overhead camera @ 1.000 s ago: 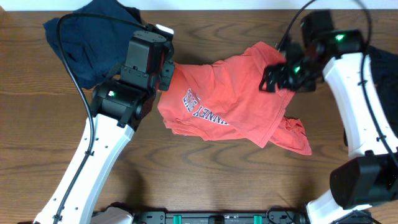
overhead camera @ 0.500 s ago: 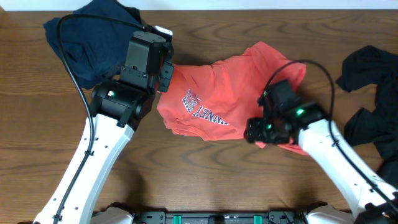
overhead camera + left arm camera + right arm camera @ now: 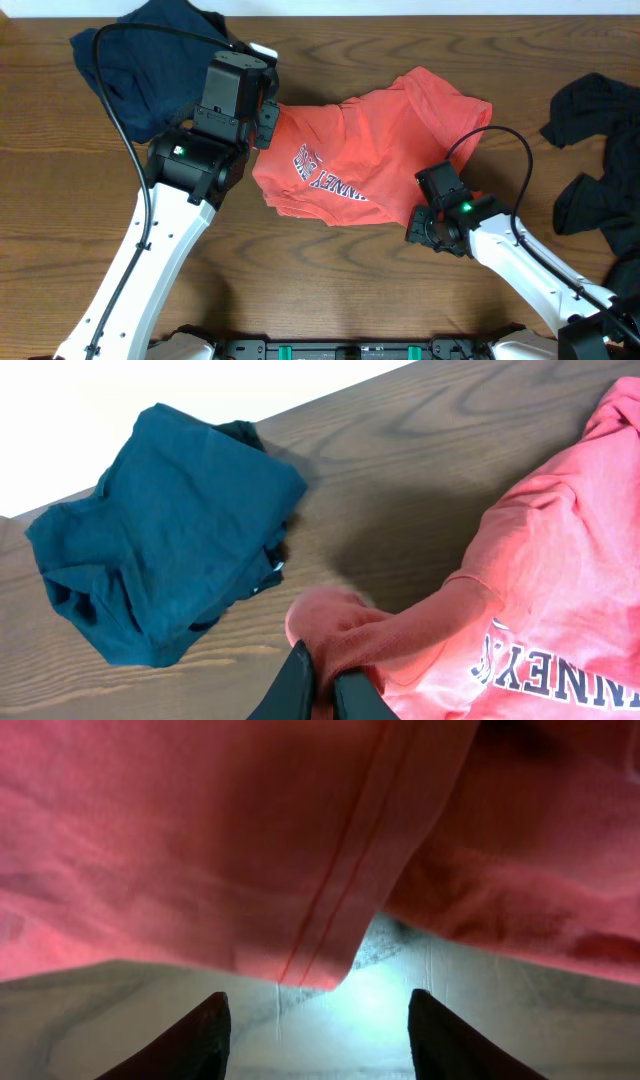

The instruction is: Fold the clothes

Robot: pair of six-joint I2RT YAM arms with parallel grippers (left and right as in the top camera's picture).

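The overhead camera looks straight down on my worktop [image 3: 330, 270] and both arms. My left wrist camera looks low past the left jaws, across the worktop toward the navy T-shirt [image 3: 160, 530]. My right wrist camera looks past the right jaws, very close to the red-orange T-shirt [image 3: 200, 840]. All three views share that shirt.

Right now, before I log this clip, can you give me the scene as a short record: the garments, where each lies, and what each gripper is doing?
Red-orange T-shirt: crumpled mid-table, lettering facing up, not folded
Left gripper: shut on a bunched fold at the shirt's left edge
Right gripper: open, low at the shirt's near right hem; hem lies just ahead of the jaws, nothing gripped
Navy T-shirt: bundled at the far left, touched by neither gripper
Black clothes: heaped at the right edge, untouched
Fold status: not yet done
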